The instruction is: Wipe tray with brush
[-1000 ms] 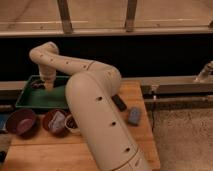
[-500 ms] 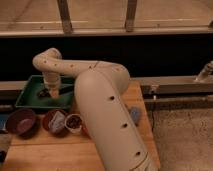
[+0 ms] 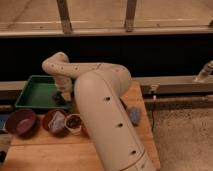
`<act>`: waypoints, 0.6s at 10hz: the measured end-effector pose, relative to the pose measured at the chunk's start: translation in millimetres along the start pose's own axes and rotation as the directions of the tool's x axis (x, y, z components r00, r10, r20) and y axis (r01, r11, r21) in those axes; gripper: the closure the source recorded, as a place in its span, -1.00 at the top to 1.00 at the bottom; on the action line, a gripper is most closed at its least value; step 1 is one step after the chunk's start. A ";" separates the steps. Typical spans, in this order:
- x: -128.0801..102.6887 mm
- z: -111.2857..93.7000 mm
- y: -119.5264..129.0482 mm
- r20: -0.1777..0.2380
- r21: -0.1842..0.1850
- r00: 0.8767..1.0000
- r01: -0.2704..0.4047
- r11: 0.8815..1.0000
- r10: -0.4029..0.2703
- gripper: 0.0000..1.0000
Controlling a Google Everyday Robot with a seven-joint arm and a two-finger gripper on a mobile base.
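The tray point(image 3: 36, 94) sits at the back left of the wooden table point(image 3: 55, 152), just behind the dark-red bowls point(image 3: 20, 121). Over the last second the gripper point(image 3: 62, 95) has travelled from the middle of the tray floor to its near right corner. I read that as one wiping stroke run out to the rim, so I judge the wipe under way, with the left of the floor (bare green from here) perhaps due another pass. The gripper is pale with a dark tip, low against the tray's edge. I cannot tell how it is set or whether it has the brush, which I can't pick out apart from it. The arm's big pale link point(image 3: 105, 120) hides the middle of the table, and the blue-grey sponge point(image 3: 134, 116) only peeks out beside it.
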 end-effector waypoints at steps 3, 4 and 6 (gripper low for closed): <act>-4.5 2.0 -28.9 -0.030 0.020 0.999 -0.010 1.000 0.011 -1.00; -11.4 0.4 -41.6 -0.036 0.029 0.999 -0.003 1.000 0.004 -1.00; -33.4 -3.2 -57.2 -0.040 0.041 0.999 0.029 0.999 -0.027 -1.00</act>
